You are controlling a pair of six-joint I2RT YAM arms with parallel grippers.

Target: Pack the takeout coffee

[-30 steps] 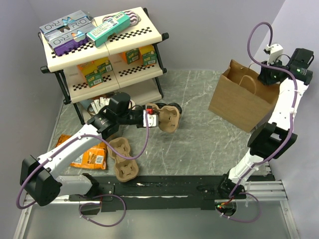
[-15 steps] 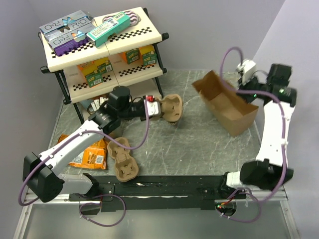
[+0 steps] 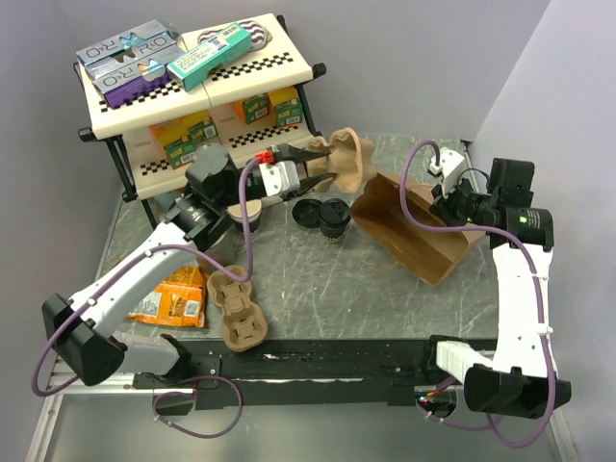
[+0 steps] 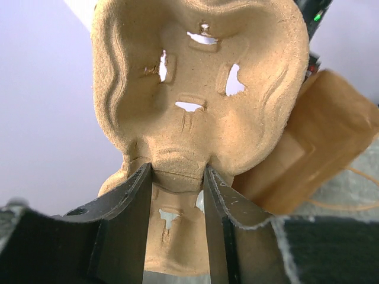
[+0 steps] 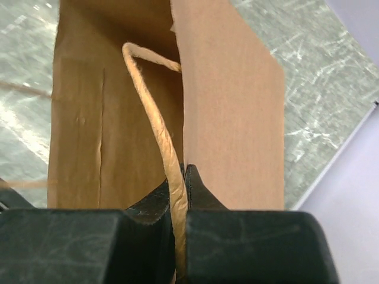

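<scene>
Black-lidded takeout coffee (image 3: 333, 219) stands on the grey stone table (image 3: 385, 289) between the shelf rack (image 3: 294, 60) and a tipped paper bag (image 3: 414, 231). The left gripper (image 4: 177, 180), part-open, clamps a pulp cup carrier (image 4: 195, 77) aloft. The right gripper (image 5: 179, 180) pinches the bag's rope handle (image 5: 155, 118) tight.

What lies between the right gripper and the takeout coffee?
The tilted brown paper bag, which the right gripper holds by its handle; the takeout coffee sits by its mouth. The top view shows it.

We see the takeout coffee (image 3: 333, 220) — small cup, round black lid on top, standing upright, on the grey table (image 3: 375, 279), near its middle
</scene>
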